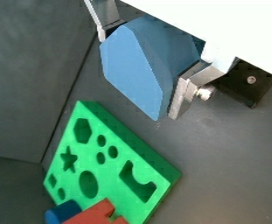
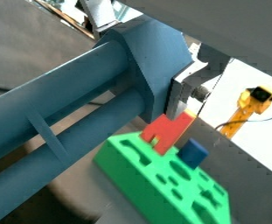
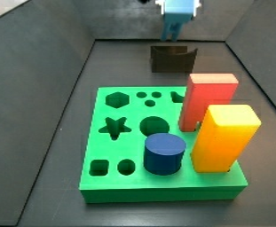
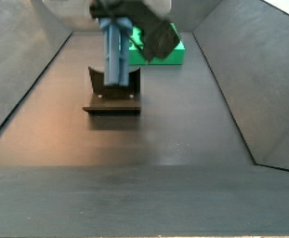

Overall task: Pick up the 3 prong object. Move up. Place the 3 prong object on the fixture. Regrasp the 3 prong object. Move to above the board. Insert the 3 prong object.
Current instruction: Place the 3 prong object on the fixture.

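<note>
Dark floor; 3 prong object (image 1: 142,70) between gripper (image 4: 114,46) jaws

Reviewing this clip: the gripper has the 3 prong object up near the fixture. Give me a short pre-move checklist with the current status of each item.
1. Piece held: ok. The 3 prong object sits between the silver fingers of the gripper.
2. Gripper position: ok. In a side view it hangs over the fixture, at the far end from the board.
3. Piece seated on the fixture: not yet. In a side view its lower end is still above the fixture.
4. Board blocks: the red block, yellow block and dark blue cylinder stand on it.
5. Open holes on the board: ok, several are free.
</note>
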